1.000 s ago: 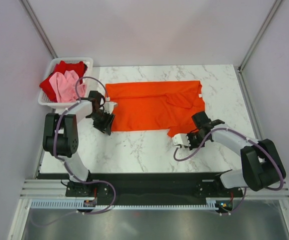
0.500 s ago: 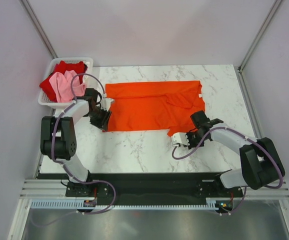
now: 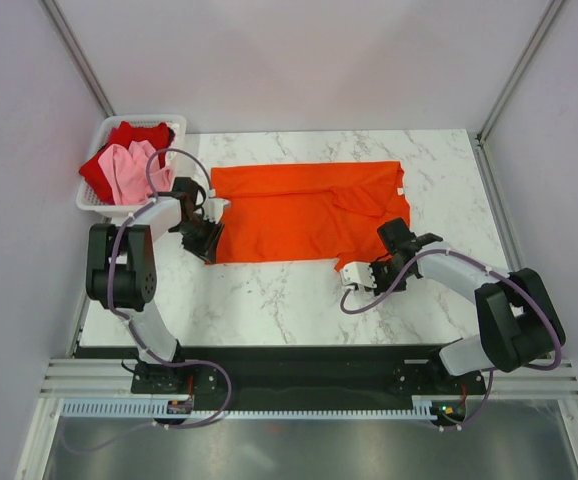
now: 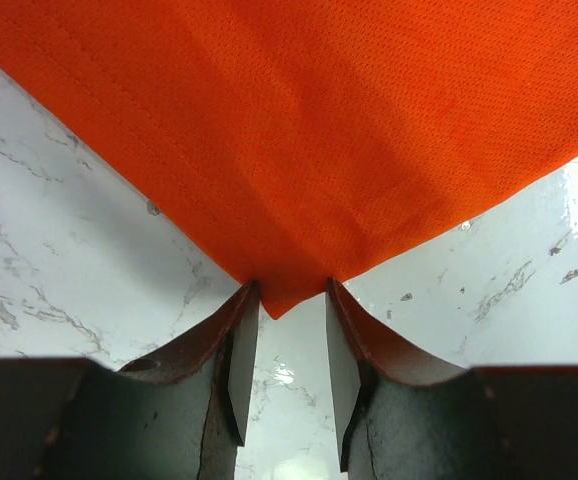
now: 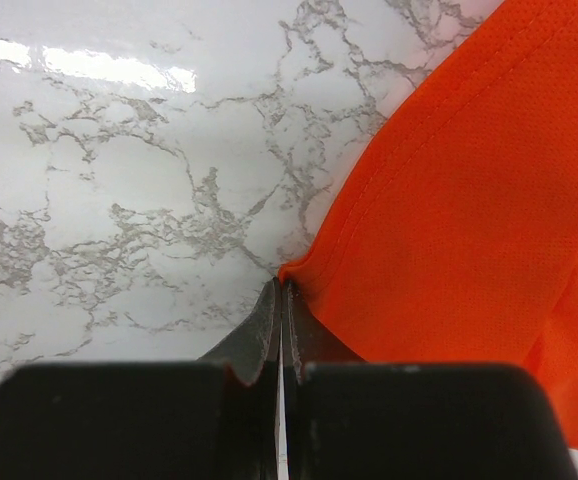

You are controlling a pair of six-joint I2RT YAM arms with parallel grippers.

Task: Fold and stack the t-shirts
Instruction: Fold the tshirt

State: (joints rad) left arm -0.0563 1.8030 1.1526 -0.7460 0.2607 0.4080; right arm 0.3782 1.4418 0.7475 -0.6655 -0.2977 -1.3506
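Observation:
The bright orange-red t-shirt (image 3: 304, 210) lies spread flat on the marble table. My left gripper (image 3: 210, 250) is at its near left corner; in the left wrist view the gripper (image 4: 291, 290) is open, with the corner tip of the shirt (image 4: 299, 150) between the fingertips. My right gripper (image 3: 349, 267) is at the near right corner; in the right wrist view the gripper (image 5: 282, 285) is shut on the shirt's hem (image 5: 449, 220). The deeper red t-shirt (image 3: 141, 134) and the pale pink t-shirt (image 3: 124, 170) lie crumpled in the basket.
A white slatted basket (image 3: 97, 204) stands at the table's back left, close behind my left arm. Bare marble (image 3: 279, 295) runs between the shirt and the near edge. Grey walls enclose the table on three sides.
My right gripper has stayed at the shirt's near right corner. My left gripper shifted a little toward the basket side and stays at the near left corner.

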